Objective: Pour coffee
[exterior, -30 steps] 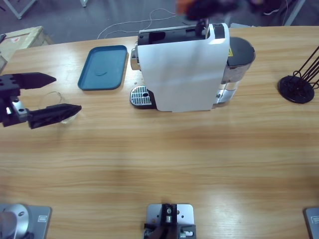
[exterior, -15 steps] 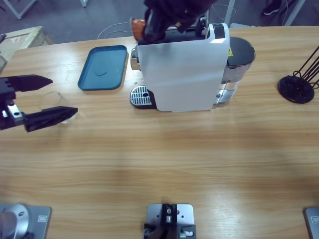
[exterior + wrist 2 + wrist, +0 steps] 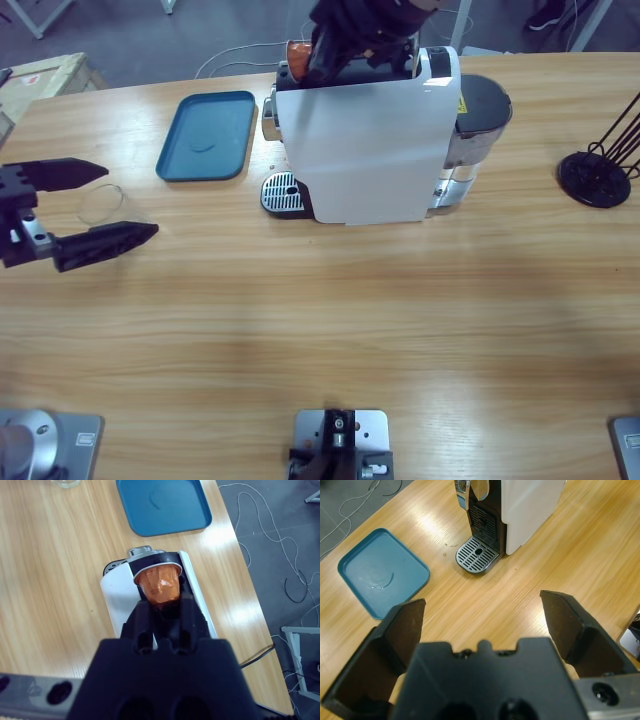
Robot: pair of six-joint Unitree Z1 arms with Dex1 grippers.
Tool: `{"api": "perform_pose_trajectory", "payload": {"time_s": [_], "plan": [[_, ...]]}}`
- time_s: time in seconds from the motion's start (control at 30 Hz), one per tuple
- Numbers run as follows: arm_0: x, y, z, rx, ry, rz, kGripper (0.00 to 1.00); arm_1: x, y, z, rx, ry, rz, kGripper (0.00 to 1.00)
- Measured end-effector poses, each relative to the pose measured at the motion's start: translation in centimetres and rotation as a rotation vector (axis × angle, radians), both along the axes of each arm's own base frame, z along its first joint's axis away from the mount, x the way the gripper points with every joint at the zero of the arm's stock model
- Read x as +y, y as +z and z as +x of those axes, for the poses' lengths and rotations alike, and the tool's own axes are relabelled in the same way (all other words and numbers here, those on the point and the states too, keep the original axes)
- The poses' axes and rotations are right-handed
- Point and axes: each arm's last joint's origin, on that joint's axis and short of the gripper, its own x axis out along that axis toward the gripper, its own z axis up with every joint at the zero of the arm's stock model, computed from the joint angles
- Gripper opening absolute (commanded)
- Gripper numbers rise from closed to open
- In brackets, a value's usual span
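High view: long wooden table (image 3: 330, 300).

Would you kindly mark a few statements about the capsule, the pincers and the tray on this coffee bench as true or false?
1. The right pincer holds an orange capsule above the coffee machine. True.
2. The left pincer is shut on the glass tumbler. False: its jaws are open, one on each side of the tumbler.
3. The blue tray carries a cup. False: no cup is on it.
4. The drip grate has no vessel on it. True.
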Motion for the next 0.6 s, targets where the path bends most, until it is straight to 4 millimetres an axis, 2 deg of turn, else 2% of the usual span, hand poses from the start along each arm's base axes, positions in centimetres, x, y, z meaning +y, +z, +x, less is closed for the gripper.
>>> {"api": "perform_pose_trajectory", "payload": {"time_s": [0.13, 0.17, 0.4, 0.43, 0.47, 0.53, 0.57, 0.6], "plan": [[0.1, -0.4, -0.1, 0.007, 0.0, 0.008, 0.991, -0.1, -0.2, 0.2, 0.009, -0.001, 0.003, 0.969], [0.1, -0.4, -0.1, 0.009, 0.0, 0.01, 0.991, -0.1, -0.2, 0.3, 0.012, 0.001, 0.004, 1.0], [0.1, -0.5, -0.1, 0.011, 0.0, 0.013, 0.991, -0.3, -0.3, 0.6, 0.02, -0.013, 0.013, 0.999], [0.1, -0.5, -0.1, 0.011, 0.0, 0.013, 0.991, -0.3, -0.2, 0.6, 0.018, -0.014, 0.016, 0.977], [0.1, -0.5, -0.1, 0.011, 0.0, 0.013, 0.991, -0.3, -0.1, 0.5, 0.016, -0.014, 0.017, 0.864], [0.1, -0.5, -0.1, 0.011, 0.0, 0.013, 0.991, -0.3, 0.1, 0.3, 0.014, -0.02, 0.023, 0.21], [0.1, -0.6, -0.1, 0.011, 0.0, 0.013, 0.991, -0.4, 0.4, 0.1, 0.013, -0.021, 0.032, 0.004], [0.1, -0.5, -0.1, 0.011, 0.0, 0.013, 0.991, -0.3, 0.8, -0.3, 0.013, -0.02, 0.042, 0.0]]}}
